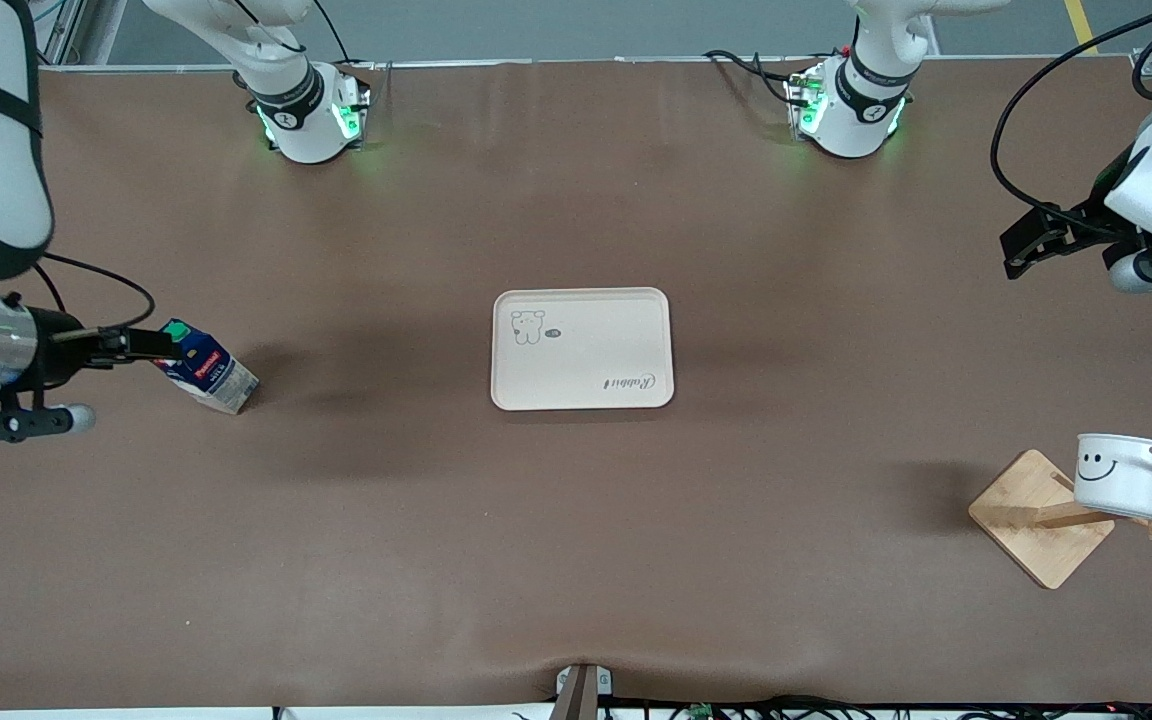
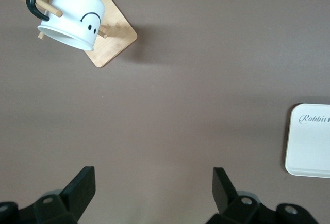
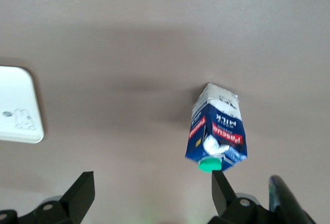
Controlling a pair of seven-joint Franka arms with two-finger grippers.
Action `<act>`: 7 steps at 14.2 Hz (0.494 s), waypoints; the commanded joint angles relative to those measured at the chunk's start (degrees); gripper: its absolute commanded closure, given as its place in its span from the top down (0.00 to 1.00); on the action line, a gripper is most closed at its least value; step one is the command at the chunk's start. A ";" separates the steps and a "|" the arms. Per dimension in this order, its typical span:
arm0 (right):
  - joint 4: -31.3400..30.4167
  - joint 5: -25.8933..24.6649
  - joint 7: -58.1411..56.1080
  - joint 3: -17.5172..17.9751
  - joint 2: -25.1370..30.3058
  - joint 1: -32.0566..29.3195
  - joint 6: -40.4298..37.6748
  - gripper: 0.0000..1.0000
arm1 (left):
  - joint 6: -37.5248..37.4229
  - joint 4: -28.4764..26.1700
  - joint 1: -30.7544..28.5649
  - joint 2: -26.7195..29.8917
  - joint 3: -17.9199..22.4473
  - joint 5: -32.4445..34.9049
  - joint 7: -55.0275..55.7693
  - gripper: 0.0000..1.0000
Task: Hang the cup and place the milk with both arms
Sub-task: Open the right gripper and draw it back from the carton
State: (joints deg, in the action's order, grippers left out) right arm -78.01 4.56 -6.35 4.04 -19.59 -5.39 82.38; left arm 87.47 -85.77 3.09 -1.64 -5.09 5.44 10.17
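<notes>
At the right arm's end of the table I see the blue milk carton (image 1: 208, 367) standing by my spread right gripper (image 1: 141, 345); the smiley white mug (image 1: 1124, 474) hangs on the wooden rack (image 1: 1036, 518), left gripper (image 1: 1031, 240) spread above that end.

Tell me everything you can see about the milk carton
The milk is a small dark-blue carton with a round green cap, a red label band and a whitish base. It looks like coated cardboard. It stands on the brown table toward the right arm's end, apart from the cream tray, leaning in the front view with its cap toward the right gripper. That gripper's fingers are open; whether they touch the carton cannot be told.
</notes>
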 commanded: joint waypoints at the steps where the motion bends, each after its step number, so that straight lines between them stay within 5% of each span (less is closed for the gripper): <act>1: -0.47 1.85 -0.50 -0.26 5.41 -1.99 -3.89 1.00 | -0.37 -0.28 -0.01 0.59 -0.01 -0.43 -0.85 1.00; 7: -11.55 1.77 7.28 -0.08 19.05 -2.61 -0.46 1.00 | -0.19 -0.37 0.17 0.41 -0.10 -0.69 -0.76 1.00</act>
State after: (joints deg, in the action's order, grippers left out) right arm -84.17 5.44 -4.02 3.29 -5.33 -7.77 80.35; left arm 87.48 -85.85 3.27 -1.65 -5.22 5.44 10.16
